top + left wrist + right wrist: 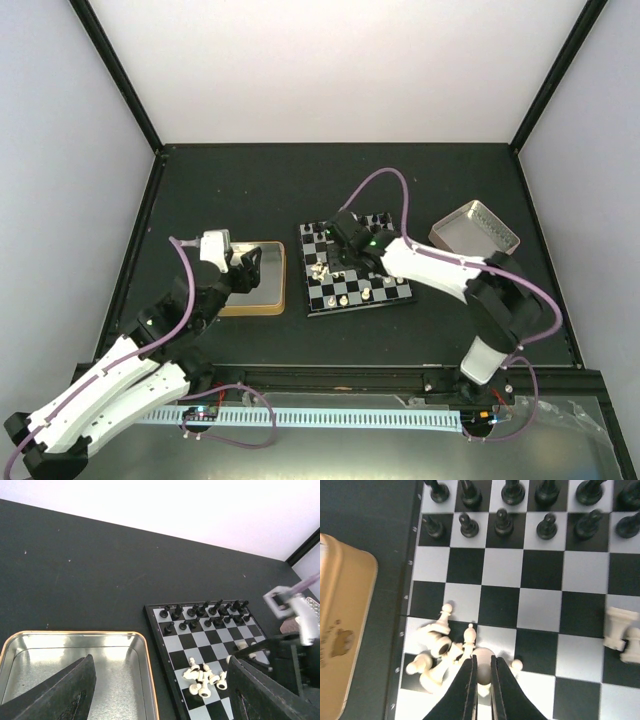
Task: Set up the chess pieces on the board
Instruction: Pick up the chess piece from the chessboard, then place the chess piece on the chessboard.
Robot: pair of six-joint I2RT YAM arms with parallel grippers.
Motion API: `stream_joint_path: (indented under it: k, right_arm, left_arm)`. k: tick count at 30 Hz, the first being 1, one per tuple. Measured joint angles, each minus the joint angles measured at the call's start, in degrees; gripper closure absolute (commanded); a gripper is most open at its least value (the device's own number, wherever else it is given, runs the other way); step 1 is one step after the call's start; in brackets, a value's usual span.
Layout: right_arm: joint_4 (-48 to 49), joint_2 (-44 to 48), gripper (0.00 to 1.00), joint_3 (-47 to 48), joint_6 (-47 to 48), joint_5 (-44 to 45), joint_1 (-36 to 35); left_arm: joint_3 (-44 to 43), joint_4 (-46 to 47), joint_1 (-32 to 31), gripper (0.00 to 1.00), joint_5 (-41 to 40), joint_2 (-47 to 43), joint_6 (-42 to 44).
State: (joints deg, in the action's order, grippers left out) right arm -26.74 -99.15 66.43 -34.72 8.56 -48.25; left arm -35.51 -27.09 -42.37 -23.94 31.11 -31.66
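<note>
Dark tabletop (230, 190), white walls (340, 70). Board (330, 300) sits centre, at 3 o'clock of gold-rimmed tin tray (145, 645). In your right wrist view, black pieces (503, 522) stand in two rows along 12 o'clock edge and cream pieces (440, 647) lie heaped near 7 o'clock. Your right gripper (482, 661): fingers narrow, seemingly pinching one cream piece (483, 655). Left gripper (160, 660): spread wide above tray.

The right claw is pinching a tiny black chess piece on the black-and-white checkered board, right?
Not quite. The right claw is pinching a tiny cream chess piece, not a black one, on the black-and-white checkered board. The right wrist view shows its pale round head between the closed fingers; the black chess pieces stand in rows farther off.
</note>
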Motion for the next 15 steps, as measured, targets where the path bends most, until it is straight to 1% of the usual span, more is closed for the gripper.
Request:
stream_joint_path:
  k: [6,10,15]
  right_arm:
    - [1.99,11.82,0.93,-6.97,-0.52,1.29,0.00]
    - [0.55,17.86,0.93,-13.09,-1.84,3.98,0.09]
    - [-3.37,21.09,0.93,-18.58,-3.50,6.21,1.57]
  left_arm:
    - [0.00,-0.50,0.00,0.26,1.38,-0.48,0.00]
    - [0.00,-0.50,0.00,0.25,2.40,-1.51,0.00]
    - [0.00,-0.28,0.00,0.25,3.96,-1.46,0.00]
